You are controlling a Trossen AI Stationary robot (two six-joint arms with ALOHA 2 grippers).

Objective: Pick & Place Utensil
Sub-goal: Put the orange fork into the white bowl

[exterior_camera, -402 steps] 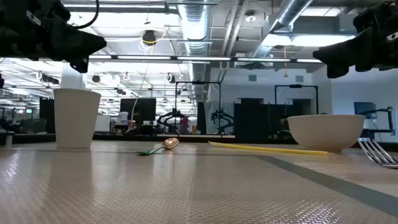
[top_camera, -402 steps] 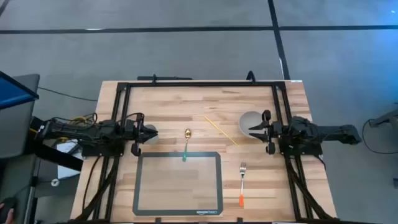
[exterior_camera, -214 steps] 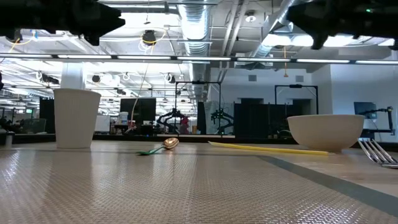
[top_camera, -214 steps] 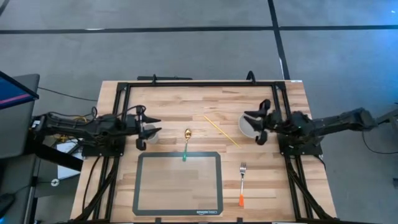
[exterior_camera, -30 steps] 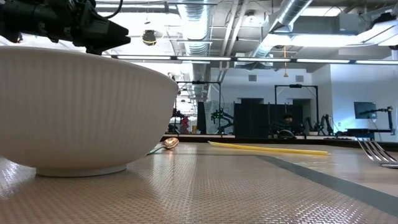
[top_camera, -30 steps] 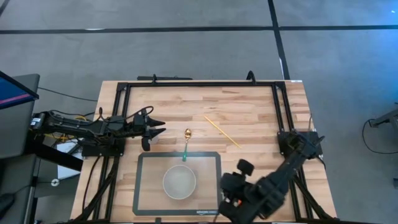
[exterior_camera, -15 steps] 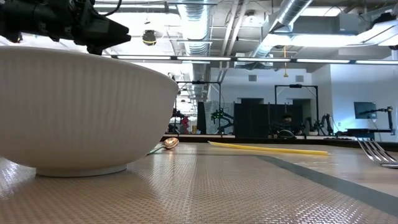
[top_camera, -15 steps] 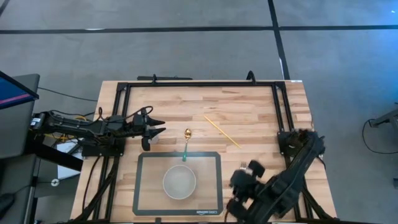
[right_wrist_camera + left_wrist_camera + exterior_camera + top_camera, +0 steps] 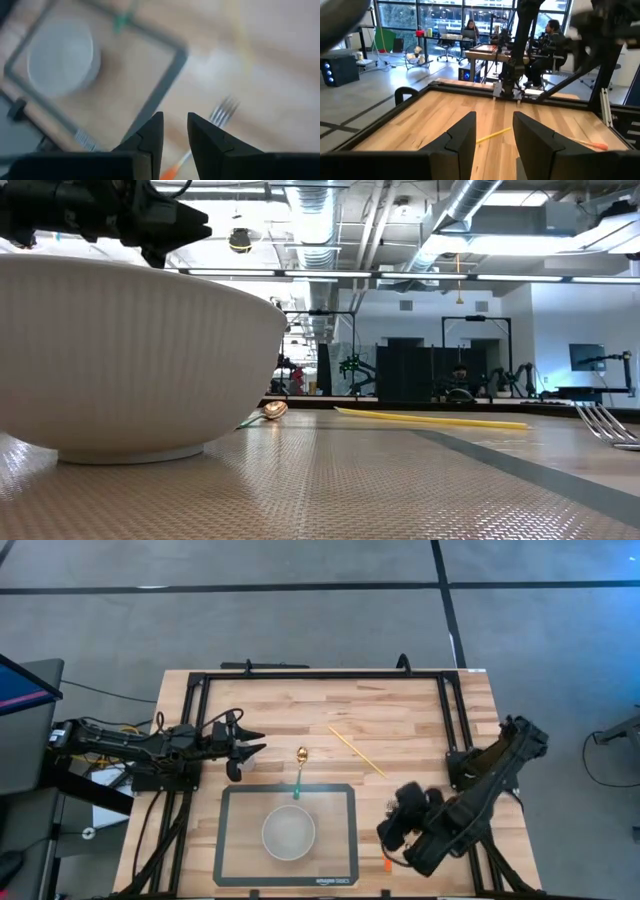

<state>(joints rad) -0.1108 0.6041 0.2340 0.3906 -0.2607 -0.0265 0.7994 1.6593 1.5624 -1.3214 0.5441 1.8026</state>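
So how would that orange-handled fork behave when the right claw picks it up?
The fork looks thin and rigid, so probably stiff and light. It lies flat on the wooden table, so it may slide before the right claw gets under it. Rolling seems unlikely.

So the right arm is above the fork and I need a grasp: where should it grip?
Probably the fork's narrow neck between tines and orange handle, from straight above, jaws across its width. It lies flat on the wood beside the mat, under the right gripper.

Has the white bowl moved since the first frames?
Yes. The white bowl moved from the table's right side, beside the yellow chopstick, onto the grey-bordered mat.
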